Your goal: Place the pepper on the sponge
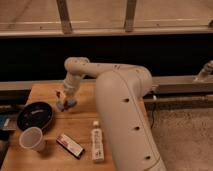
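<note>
Hanging low in the left-centre of the frame, the hand point(65, 95) ends a thick cream arm point(120, 105) that sweeps in from the lower right and bends down over the bench point(82, 125). It points downward, directly above the sponge point(67, 104) and close to it. It is shut, but whether it is clamped on something cannot be told.

At the hand's left edge shows the pepper point(59, 93), a small dark red speck just above the sponge's left end. Its outline is too small to read, and whether it touches the sponge cannot be told. The sponge is a small light blue pad lying flat on the wood, partly covered from above by the hand.

The bench is pale brown wood and fills the lower left of the frame. Left of the sponge sits a round black pan point(35, 116), near the bench's left edge. Below the pan stands a pale cup point(32, 138), its mouth facing up. Lower centre lies a flat red-and-white packet point(70, 146), and just right of it a small white bottle point(97, 144) lies on its side, close to the arm.

Behind the bench runs a pale horizontal rail point(180, 85), with a wide dark band above it. Light window framing point(64, 15) crosses the top. Speckled grey floor point(185, 135) fills the lower right.
</note>
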`<act>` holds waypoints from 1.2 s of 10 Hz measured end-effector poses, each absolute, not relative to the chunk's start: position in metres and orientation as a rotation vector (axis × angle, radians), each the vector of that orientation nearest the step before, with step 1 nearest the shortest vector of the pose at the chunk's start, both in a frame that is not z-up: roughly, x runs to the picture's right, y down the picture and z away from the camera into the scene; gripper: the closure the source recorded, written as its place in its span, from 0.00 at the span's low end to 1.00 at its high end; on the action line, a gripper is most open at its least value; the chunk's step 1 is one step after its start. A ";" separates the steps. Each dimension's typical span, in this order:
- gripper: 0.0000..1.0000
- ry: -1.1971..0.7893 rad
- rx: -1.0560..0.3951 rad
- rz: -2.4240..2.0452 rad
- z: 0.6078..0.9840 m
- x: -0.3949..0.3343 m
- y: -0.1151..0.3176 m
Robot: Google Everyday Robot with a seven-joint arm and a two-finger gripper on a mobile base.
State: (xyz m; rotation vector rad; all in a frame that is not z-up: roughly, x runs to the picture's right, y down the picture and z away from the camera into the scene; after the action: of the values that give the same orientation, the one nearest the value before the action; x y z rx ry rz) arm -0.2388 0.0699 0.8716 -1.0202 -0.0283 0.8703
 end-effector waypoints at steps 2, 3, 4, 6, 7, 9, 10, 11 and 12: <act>1.00 -0.024 -1.047 0.867 0.884 -0.246 0.070; 1.00 -0.024 -1.052 0.869 0.889 -0.248 0.068; 1.00 -0.023 -1.067 0.869 0.895 -0.250 0.068; 0.93 -0.032 -1.097 0.884 0.901 -0.248 0.067; 0.83 -0.036 -1.110 0.899 0.904 -0.241 0.066; 0.62 -0.048 -1.116 0.931 0.905 -0.222 0.063; 0.58 -0.049 -1.111 0.939 0.907 -0.216 0.062; 0.58 -0.053 -1.113 0.938 0.906 -0.219 0.062; 0.58 -0.054 -1.114 0.935 0.906 -0.221 0.063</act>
State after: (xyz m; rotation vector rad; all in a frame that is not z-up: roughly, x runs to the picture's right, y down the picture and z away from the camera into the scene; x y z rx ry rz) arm -0.2212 0.0631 0.9057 -1.1143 -0.0539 0.9350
